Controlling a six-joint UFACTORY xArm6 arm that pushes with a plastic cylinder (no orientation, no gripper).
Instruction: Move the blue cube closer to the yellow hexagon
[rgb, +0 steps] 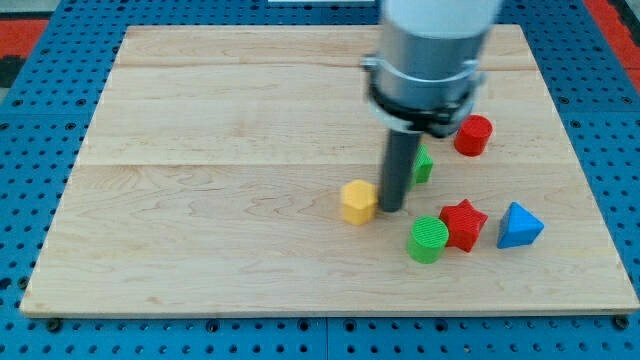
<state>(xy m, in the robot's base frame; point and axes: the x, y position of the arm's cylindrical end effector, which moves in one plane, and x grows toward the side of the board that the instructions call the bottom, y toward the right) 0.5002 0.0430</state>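
The yellow hexagon (358, 201) lies near the middle of the wooden board (200, 180). My tip (392, 208) stands right against the hexagon's right side, touching it or nearly so. No blue cube shows; the only blue block in sight is a blue triangular block (519, 226) at the view's right. The arm's grey body (430, 50) hides part of the board at the view's top.
A green block (424, 165) is half hidden behind the rod. A red cylinder (473, 135) lies up and to the right. A green cylinder (428, 239) and a red star (463, 224) sit side by side, below and right of my tip.
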